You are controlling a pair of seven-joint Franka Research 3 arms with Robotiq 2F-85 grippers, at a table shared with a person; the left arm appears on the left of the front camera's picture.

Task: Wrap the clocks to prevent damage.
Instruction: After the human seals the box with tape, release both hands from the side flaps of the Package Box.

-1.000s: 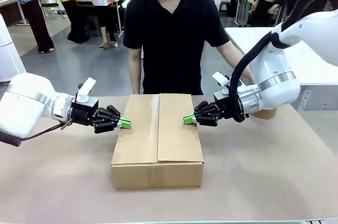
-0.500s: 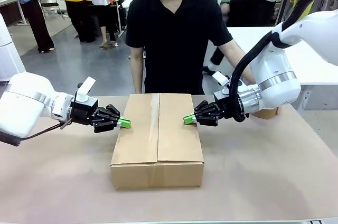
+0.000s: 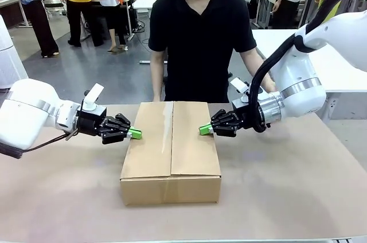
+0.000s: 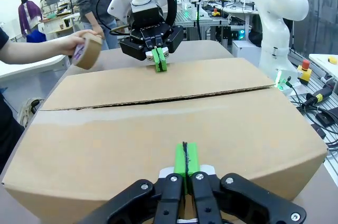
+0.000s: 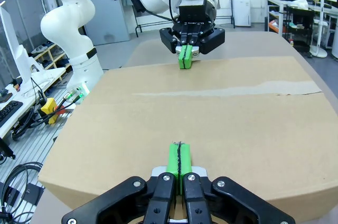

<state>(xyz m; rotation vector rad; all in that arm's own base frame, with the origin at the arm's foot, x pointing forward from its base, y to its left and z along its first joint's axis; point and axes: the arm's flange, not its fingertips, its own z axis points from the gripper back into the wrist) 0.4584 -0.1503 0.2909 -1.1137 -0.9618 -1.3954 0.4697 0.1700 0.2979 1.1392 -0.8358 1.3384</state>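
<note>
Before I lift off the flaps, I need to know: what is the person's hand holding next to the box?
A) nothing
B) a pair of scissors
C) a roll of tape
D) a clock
C. In the left wrist view the person's hand grips a brown roll of tape just beside the right gripper, which rests shut on the closed cardboard box.

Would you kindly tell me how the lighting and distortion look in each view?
Front view: soft, even light, the box sharp, faint shadow at its base on the table. Left wrist view: wide-angle bowing of the box edges, washed-out brightness upper left. Right wrist view: same bowing, pale sheen on the tape strip.
</note>
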